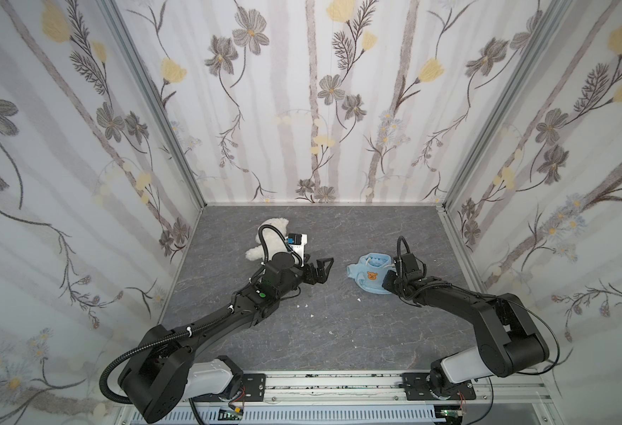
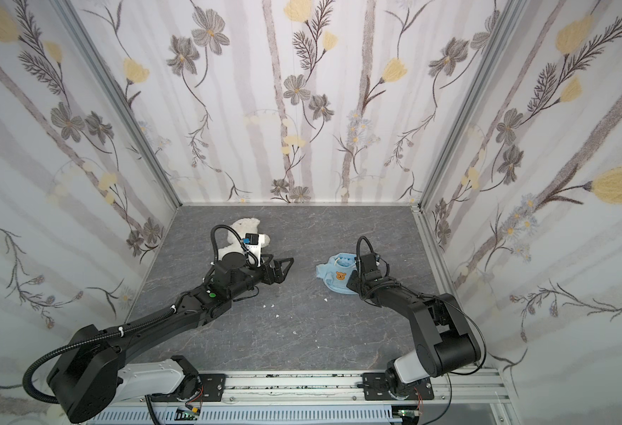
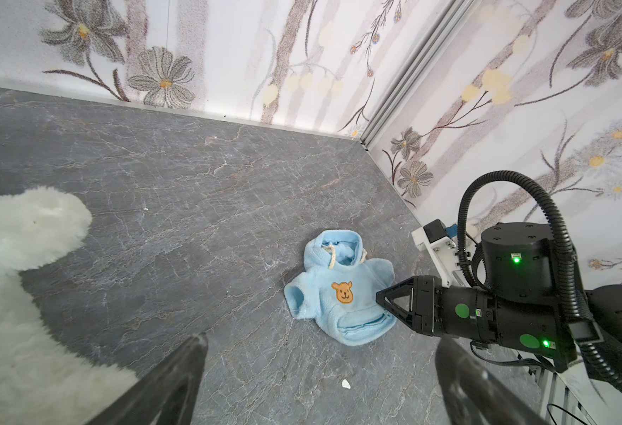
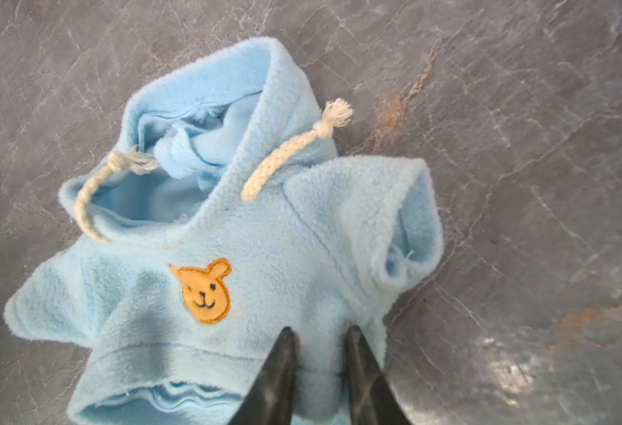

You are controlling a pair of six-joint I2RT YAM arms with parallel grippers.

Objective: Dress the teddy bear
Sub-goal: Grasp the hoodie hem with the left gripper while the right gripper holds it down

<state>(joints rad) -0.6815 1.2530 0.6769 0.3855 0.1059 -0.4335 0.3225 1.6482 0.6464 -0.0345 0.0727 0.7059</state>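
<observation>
R tool (image 4: 320,331) tips nearly shut, pinching fleece of blue hoodie (image 4: 283,228) near its hem, right of desk (image 1: 338,331) centre. L tool (image 1: 326,271) wide open, nothing in it, hovering btw hoodie & teddy bear (image 1: 276,226). Bear lies back-left on desk, partly hidden by L arm (image 1: 228,316).

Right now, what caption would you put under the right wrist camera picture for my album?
Right fingers pinch a fold of the blue hoodie near its orange bear patch, on the grey table.
</observation>
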